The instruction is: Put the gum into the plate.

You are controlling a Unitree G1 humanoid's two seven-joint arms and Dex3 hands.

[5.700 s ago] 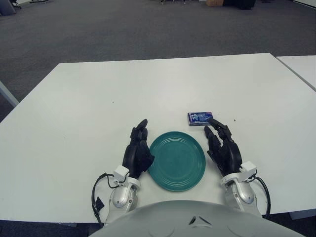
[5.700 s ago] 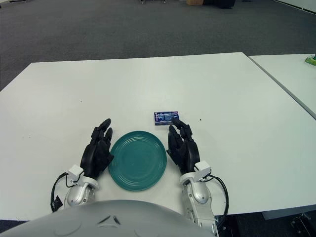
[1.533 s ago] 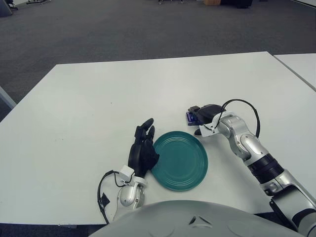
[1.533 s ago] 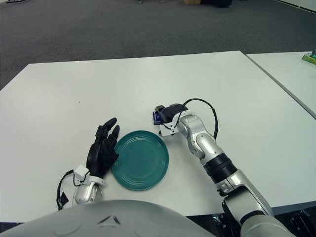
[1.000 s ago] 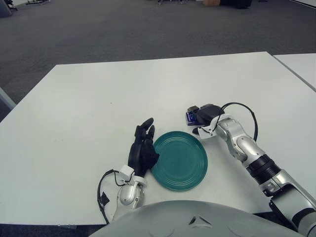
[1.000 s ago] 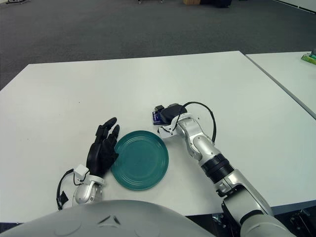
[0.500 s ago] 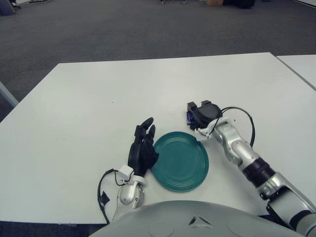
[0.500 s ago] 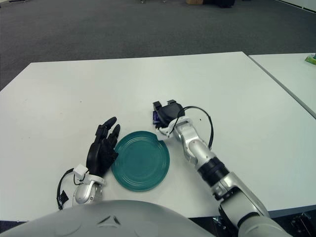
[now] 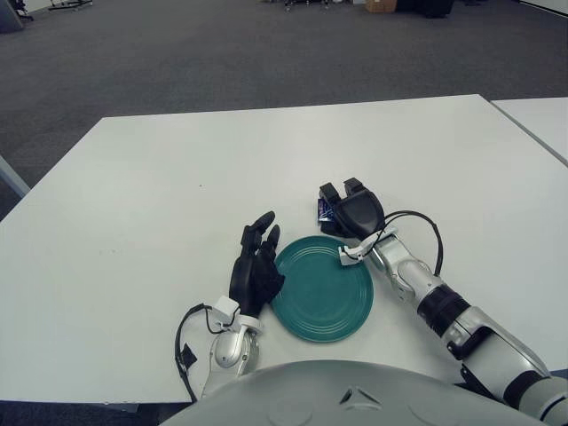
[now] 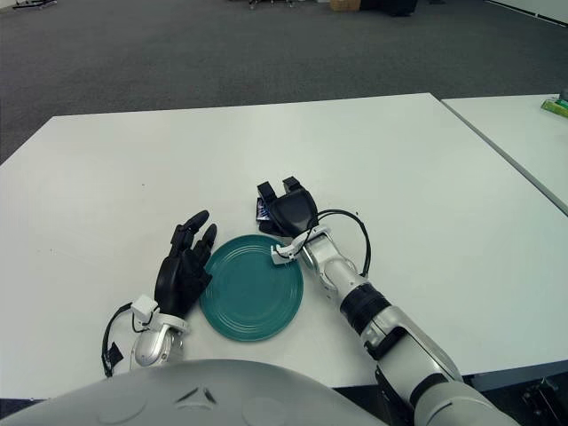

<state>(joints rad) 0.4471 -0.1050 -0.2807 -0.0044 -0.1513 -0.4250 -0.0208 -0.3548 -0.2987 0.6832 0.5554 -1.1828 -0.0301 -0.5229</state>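
The right hand (image 9: 355, 211) grips the gum (image 9: 326, 211), apparently not yet lifted, at the plate's (image 9: 321, 297) far rim. Release into the plate remains. The left hand (image 9: 253, 271), fingers relaxed, shows left of it.

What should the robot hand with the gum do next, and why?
Probably carry it a little nearer and left, over the round green plate, then let go. The right robot hand grips the small blue gum pack just past the plate's far rim, not yet above it. The left robot hand shows beside the plate's left edge.
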